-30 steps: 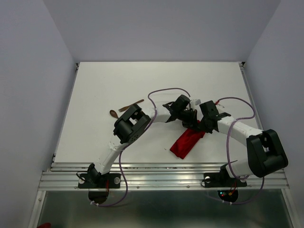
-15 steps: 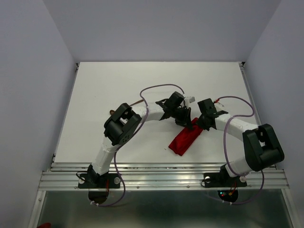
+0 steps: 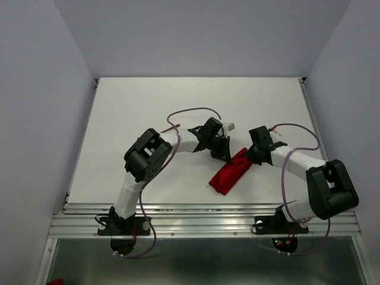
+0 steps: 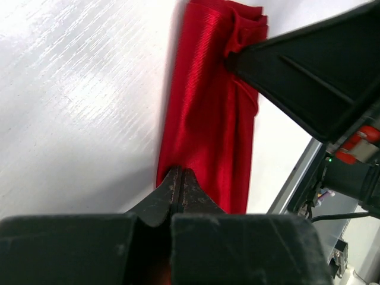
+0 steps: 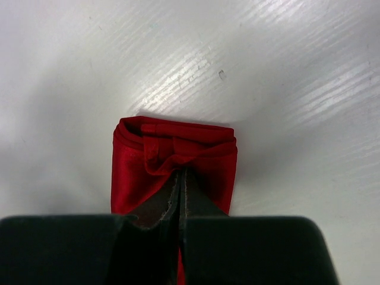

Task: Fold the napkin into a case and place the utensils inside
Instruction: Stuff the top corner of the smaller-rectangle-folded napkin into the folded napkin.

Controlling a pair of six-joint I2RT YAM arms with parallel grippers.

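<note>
The red napkin (image 3: 228, 175) lies on the white table as a narrow folded strip, running from front left to back right. My right gripper (image 3: 246, 156) is shut on a bunched fold at the strip's far end (image 5: 178, 155), with the layered end just ahead of its tips (image 5: 180, 173). My left gripper (image 3: 225, 156) is shut too. Its tips (image 4: 180, 173) rest at the napkin's (image 4: 208, 107) long left edge, where the cloth is smooth and none shows between them. The utensils are mostly hidden behind my left arm.
The left arm (image 3: 145, 157) arches across the table's middle left, its purple cable (image 3: 190, 111) looping above. A metal rail (image 3: 208, 217) runs along the front edge. Pale walls enclose the white table (image 3: 148, 101) on three sides.
The napkin still lies flat as a strip. My left gripper has slid left to the cloth's edge, and its arm now covers most of the utensils.
</note>
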